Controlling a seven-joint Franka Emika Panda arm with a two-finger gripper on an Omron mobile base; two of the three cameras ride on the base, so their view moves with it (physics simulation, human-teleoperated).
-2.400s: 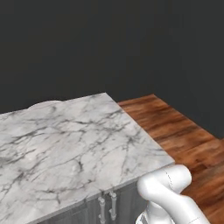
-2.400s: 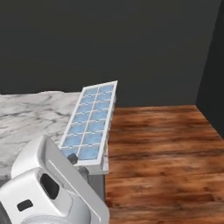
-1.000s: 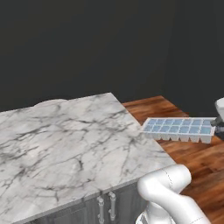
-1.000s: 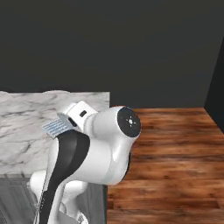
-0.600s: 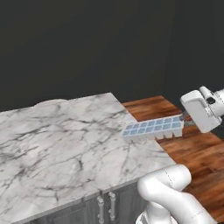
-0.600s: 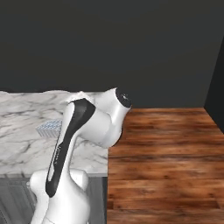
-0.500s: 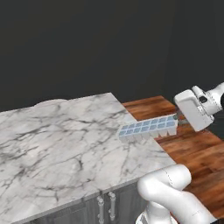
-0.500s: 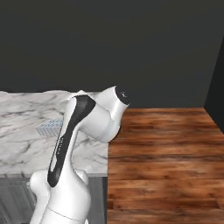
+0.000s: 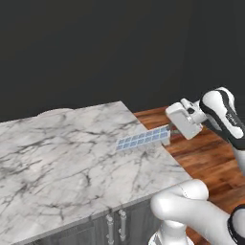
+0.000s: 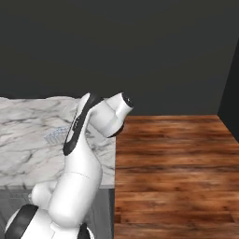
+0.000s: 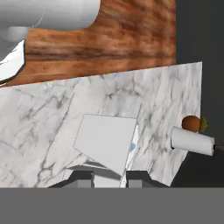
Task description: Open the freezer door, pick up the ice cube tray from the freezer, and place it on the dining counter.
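The ice cube tray, a pale strip with light-blue cells, hangs just above the right edge of the dining counter, close to level. My gripper is shut on the tray's right end, reaching in from over the floor. In the hand view the tray's pale underside sits between my fingertips, with my gripper over the marble counter. In the right base view my arm hides most of the tray. The freezer and the freezer door are out of view.
A white roll and a small orange-brown thing lie at the counter's far end. Wood floor runs right of the counter. Dark cabinet doors with handles sit under the slab. A dark wall stands behind.
My arm has swung left with the ice cube tray in the gripper, carrying it from above the floor to over the counter's right edge. The grip has stayed the same.
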